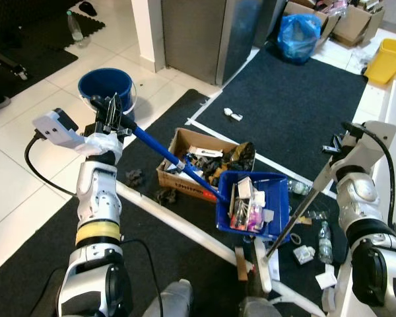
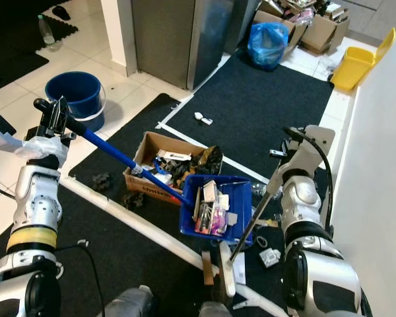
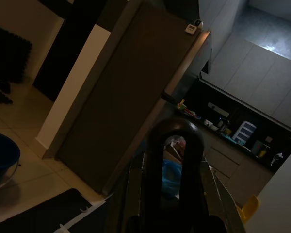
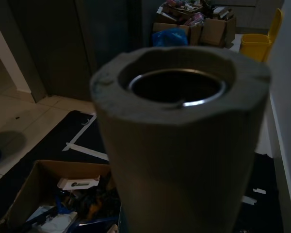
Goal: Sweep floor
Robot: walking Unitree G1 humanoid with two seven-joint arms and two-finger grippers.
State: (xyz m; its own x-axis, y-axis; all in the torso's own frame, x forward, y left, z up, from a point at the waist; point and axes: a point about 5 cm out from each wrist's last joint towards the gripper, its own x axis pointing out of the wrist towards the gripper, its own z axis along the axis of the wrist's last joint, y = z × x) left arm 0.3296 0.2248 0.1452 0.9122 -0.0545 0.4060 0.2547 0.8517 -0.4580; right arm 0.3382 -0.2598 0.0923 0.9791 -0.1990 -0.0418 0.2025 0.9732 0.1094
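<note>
**Loaded dustpan held over the box: tip it cleanly**

The left gripper (image 1: pixel 112 109) has its black fingers clamped around the top end of the blue handle (image 1: pixel 171 160) of the dustpan (image 1: pixel 253 205). The pan hangs at about four o'clock from that grip, heaped with paper scraps and small packets, and its rear corner overlaps the right end of the cardboard box (image 1: pixel 185 166), which already holds rubbish. The right gripper (image 1: pixel 338 142) sits at the top of the grey broom pole (image 1: pixel 302 210); whether its fingers are closed around the pole cannot be told from the head views, and the right wrist view gives just the pole's hollow end close up.

The step in hand looks like emptying the pan. To do it well, the robot should bring the pan toward ten o'clock until it sits squarely over the box opening before rolling the wrist, since from here a tilt would likely spill part of the load onto the dark mat (image 1: pixel 290 112). A slow roll keeps light scraps from scattering.

The broom should stay upright and clear of the pan. More litter lies on the floor: dark clumps (image 1: pixel 134 176) at the box's nine o'clock, a plastic bottle (image 1: pixel 325 242) and white pieces near the broom's foot. A blue bucket (image 1: pixel 105 87) stands beyond the left gripper.
</note>
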